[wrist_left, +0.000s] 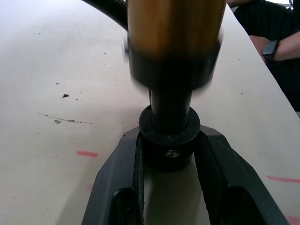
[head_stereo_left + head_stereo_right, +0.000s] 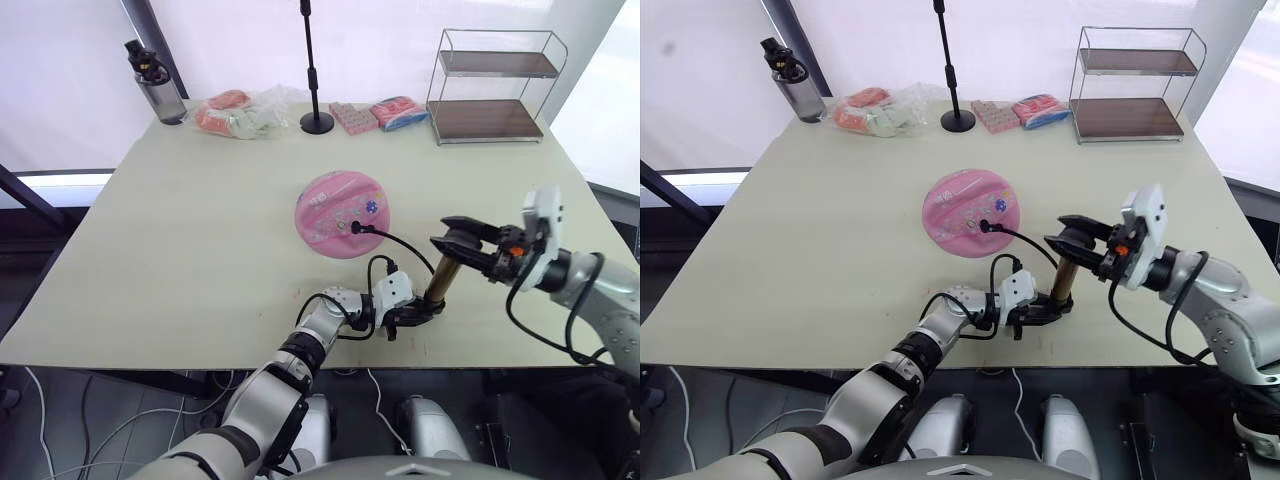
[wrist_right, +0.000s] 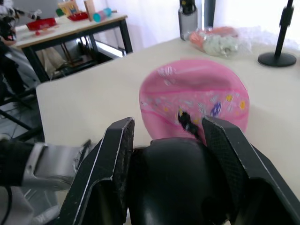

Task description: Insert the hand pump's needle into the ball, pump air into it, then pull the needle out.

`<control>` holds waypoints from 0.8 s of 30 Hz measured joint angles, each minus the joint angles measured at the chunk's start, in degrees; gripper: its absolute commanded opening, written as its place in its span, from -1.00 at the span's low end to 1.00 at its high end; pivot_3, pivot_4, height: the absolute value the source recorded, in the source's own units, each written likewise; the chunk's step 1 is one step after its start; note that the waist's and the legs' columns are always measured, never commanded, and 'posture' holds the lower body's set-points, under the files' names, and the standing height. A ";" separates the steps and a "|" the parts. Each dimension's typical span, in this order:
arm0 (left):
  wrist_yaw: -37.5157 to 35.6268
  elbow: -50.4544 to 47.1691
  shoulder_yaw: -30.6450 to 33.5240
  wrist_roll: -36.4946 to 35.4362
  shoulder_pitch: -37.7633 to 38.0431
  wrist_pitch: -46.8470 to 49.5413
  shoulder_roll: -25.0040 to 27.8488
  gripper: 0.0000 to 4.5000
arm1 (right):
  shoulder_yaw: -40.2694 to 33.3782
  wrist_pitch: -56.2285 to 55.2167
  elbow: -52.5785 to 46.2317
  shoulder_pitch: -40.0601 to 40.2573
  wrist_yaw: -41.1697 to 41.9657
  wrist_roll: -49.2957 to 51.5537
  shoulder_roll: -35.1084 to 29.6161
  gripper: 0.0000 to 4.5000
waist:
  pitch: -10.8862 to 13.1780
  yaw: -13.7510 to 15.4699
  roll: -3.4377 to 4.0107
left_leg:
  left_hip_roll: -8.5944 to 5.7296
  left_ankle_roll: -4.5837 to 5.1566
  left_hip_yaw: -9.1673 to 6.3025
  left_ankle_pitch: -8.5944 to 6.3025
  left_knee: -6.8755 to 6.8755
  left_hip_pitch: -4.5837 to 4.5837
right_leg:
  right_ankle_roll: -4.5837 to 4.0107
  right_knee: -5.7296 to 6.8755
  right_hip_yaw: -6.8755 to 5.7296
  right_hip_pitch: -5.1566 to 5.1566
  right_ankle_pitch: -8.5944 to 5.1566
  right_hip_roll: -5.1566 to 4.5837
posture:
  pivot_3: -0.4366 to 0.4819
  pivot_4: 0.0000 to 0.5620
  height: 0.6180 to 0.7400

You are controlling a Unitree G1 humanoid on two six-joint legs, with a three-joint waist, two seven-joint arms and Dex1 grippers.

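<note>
The ball (image 2: 340, 214) lies near the middle of the tabletop (image 2: 180, 250), pink, flattened and dented, with its purple flower mark facing up. The needle (image 2: 357, 228) sits near the middle of the ball's upper face on its small black fitting; whether the pin itself is inside the ball cannot be told, as it is too small to see. From that fitting the thin black hose (image 2: 405, 247) curves away from the ball toward the hand pump (image 2: 439, 279).

The hand pump stands tilted just beyond the ball on the robot's side, its gold-bronze cylinder leaning with the black handle end uppermost. The left claw (image 1: 169, 154) is pressed onto the pump's black lower cap, one finger on each side of it — the left wrist view shows the cap wedged between them against the tabletop. The right claw (image 3: 171, 154) is pinching the black handle at the pump's upper end, its two fingers (image 3: 112, 159) wrapped around the rounded black top, with the ball visible past it.

Beyond the ball, along the tabletop's far edge, stand a dark water bottle (image 2: 155, 85), a clear bag of packets (image 2: 240, 112), a black stand (image 2: 316, 100) and a two-tier wire rack (image 2: 495, 88).
</note>
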 measured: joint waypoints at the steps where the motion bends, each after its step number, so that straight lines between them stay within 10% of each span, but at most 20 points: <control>1: 0.00 0.00 0.00 0.00 0.00 0.00 0.00 -0.53 | 0.82 -1.25 0.65 0.70 0.15 -1.47 0.65 -0.19 | 0.00 0.00 0.00 | 0.00 0.00 0.00 0.00 0.00 0.00 | 0.00 0.00 0.00 0.01 0.00 0.00 | -0.05 -0.47 0.86; 24: -0.05 -0.21 0.05 -0.07 0.01 -0.26 -0.67 -0.53 | -10.32 14.25 -1.35 -10.34 2.52 13.98 -10.91 -0.19 | 0.27 0.19 0.30 | -0.13 0.00 -0.06 0.00 0.01 -0.21 | 0.00 -0.07 -0.03 -0.06 0.00 -0.12 | -0.05 -0.47 0.86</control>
